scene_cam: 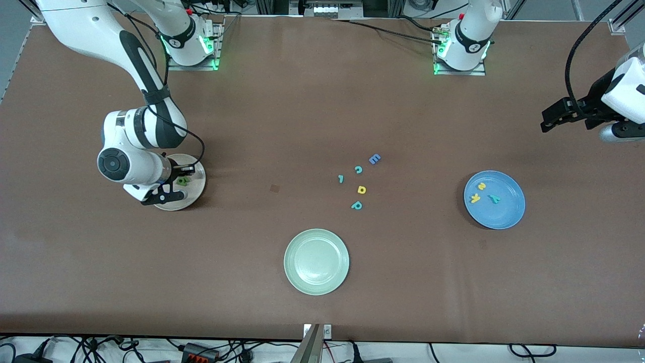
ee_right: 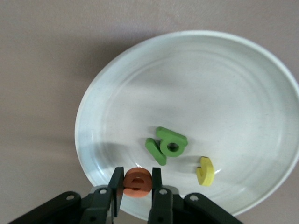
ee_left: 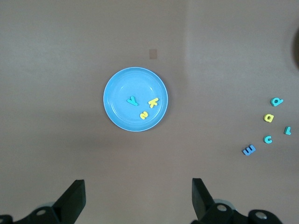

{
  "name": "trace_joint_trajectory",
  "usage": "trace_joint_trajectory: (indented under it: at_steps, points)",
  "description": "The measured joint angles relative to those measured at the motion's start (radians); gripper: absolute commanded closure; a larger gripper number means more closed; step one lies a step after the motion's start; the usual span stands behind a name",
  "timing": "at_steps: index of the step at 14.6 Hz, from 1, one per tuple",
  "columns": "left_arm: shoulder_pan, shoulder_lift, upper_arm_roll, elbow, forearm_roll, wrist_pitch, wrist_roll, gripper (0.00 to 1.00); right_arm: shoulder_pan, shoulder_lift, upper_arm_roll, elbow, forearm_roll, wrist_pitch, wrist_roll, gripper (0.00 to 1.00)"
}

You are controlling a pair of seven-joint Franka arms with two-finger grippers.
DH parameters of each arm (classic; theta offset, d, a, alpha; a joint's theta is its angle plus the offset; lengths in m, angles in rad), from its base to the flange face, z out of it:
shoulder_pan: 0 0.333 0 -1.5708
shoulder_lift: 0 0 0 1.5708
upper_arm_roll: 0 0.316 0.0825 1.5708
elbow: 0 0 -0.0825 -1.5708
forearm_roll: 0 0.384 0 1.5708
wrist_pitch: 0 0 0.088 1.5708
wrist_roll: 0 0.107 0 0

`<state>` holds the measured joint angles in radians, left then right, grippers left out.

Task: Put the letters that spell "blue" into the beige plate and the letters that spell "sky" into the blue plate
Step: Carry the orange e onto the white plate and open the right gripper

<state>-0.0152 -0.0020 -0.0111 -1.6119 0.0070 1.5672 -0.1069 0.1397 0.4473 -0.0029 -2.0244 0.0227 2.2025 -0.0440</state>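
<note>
I see my right gripper (ee_right: 136,183) pinching the orange foam "e" (ee_right: 138,182) over the round beige plate's (ee_right: 196,70) rim; my left gripper (ee_left: 138,196) waits spread above bare table

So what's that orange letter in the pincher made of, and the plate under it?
The orange "e", pinched in the right gripper, looks like soft foam: thick, matte, with blunt cut edges. The beige plate below it looks like glazed ceramic or hard plastic, since it shines softly and shows faint rings; which one is unclear.

Right arm (scene_cam: 136,151) overhangs beige plate (scene_cam: 194,189); blue plate (scene_cam: 506,212) lies unobstructed.
</note>
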Motion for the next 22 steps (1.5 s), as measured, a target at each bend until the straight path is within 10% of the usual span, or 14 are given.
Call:
trace_joint_trajectory:
  at_steps: [4, 5, 6, 7, 22]
  points:
    - [0.000, 0.000, 0.000, 0.000, -0.001, 0.000, 0.000, 0.00, 0.000, 0.001, 0.002, -0.034, 0.000, 0.039, 0.000, 0.92]
    - [0.000, 0.000, 0.000, 0.000, -0.001, 0.000, 0.000, 0.00, 0.000, 0.001, 0.002, -0.034, 0.000, 0.039, 0.000, 0.76]
    - [0.000, 0.000, 0.000, 0.000, -0.002, 0.000, 0.000, 0.00, 0.000, 0.001, 0.002, -0.034, 0.000, 0.041, 0.000, 0.11]
    - [0.000, 0.000, 0.000, 0.000, -0.004, 0.000, 0.000, 0.00, 0.000, 0.001, 0.002, -0.034, 0.000, 0.044, 0.000, 0.00]
    - [0.000, 0.000, 0.000, 0.000, -0.008, 0.000, 0.000, 0.00, -0.019, -0.080, -0.008, 0.121, 0.001, -0.099, 0.078, 0.00]
